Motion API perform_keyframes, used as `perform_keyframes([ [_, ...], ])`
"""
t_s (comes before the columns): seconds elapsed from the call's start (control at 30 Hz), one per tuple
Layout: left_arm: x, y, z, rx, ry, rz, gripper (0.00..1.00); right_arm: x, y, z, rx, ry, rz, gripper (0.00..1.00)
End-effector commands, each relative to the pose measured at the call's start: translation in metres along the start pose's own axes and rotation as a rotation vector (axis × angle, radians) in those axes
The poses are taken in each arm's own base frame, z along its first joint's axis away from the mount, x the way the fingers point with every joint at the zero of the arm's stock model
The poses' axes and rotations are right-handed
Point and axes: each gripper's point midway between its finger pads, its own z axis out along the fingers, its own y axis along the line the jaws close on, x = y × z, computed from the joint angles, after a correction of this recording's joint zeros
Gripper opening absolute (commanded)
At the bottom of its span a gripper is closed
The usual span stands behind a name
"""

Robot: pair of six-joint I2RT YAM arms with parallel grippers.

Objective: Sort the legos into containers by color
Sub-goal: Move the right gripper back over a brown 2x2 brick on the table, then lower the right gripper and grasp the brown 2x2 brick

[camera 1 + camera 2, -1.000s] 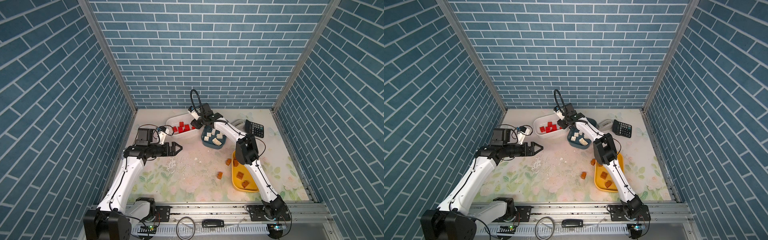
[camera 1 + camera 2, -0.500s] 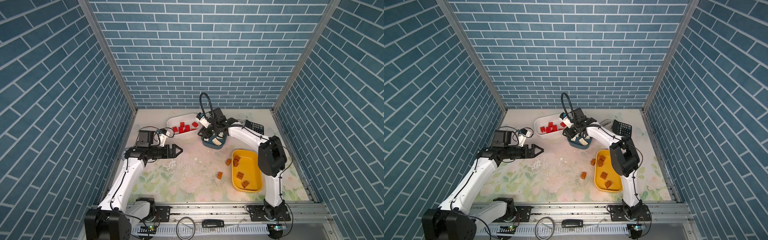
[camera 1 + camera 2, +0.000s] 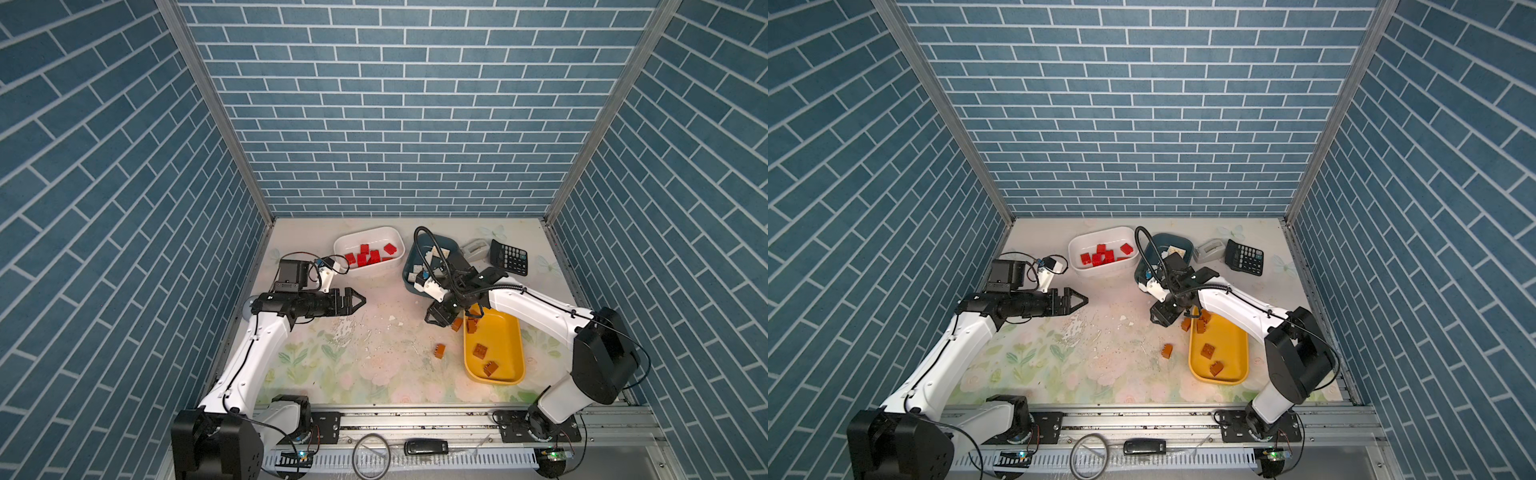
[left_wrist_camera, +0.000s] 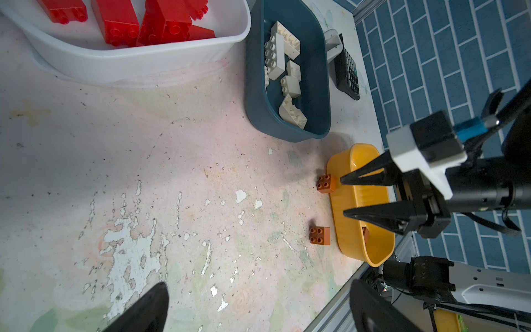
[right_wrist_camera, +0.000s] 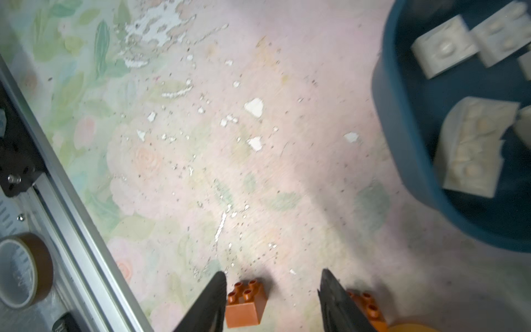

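My right gripper [image 3: 432, 320] is open well above the table beside the far left corner of the yellow container [image 3: 494, 380]. In the right wrist view a brown lego [image 5: 245, 304] lies on the table between the open fingers [image 5: 221, 287], and a second brown lego [image 5: 365, 304] shows behind the other finger. Several brown legos [image 3: 480, 351] lie in the yellow container. The white container [image 3: 365, 230] holds red legos [image 3: 368, 257]. The teal container [image 4: 258, 95] holds cream legos [image 4: 283, 46]. My left gripper [image 3: 361, 300] is open and empty over the left table.
A black calculator [image 3: 509, 257] and a grey tape dispenser [image 3: 473, 249] sit at the back right next to the teal container. The metal front rail [image 5: 71, 224] carries a roll of tape [image 5: 20, 270]. The mat is worn and flaked in the middle.
My right gripper has swung from over the white and teal containers toward the front, over to the brown legos by the yellow container. The left arm has barely moved.
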Motion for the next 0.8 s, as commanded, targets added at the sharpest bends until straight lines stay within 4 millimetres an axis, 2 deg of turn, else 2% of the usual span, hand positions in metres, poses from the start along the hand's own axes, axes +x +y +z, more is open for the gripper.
perform_keyframes([
  [0.0, 0.000, 0.002, 0.001, 0.007, -0.004, 0.007, 1.00, 0.038, 0.013, 0.005, 0.002, 0.130, 0.026, 0.54],
  [0.07, 0.000, 0.002, 0.002, 0.008, -0.002, 0.003, 1.00, 0.047, 0.016, 0.010, 0.004, 0.156, 0.031, 0.54],
  [0.33, 0.005, 0.003, 0.002, 0.008, 0.001, -0.006, 1.00, 0.060, 0.026, 0.023, 0.023, 0.208, 0.067, 0.54],
  [0.53, 0.008, 0.004, 0.002, 0.005, 0.005, -0.009, 1.00, 0.058, 0.013, 0.012, 0.154, 0.177, 0.312, 0.54],
  [0.67, 0.008, 0.005, 0.003, 0.007, 0.006, -0.016, 1.00, 0.056, 0.017, 0.012, 0.176, 0.135, 0.468, 0.55],
  [0.77, 0.007, 0.004, 0.003, 0.009, 0.005, -0.018, 1.00, 0.067, 0.015, 0.014, 0.237, 0.162, 0.502, 0.56],
])
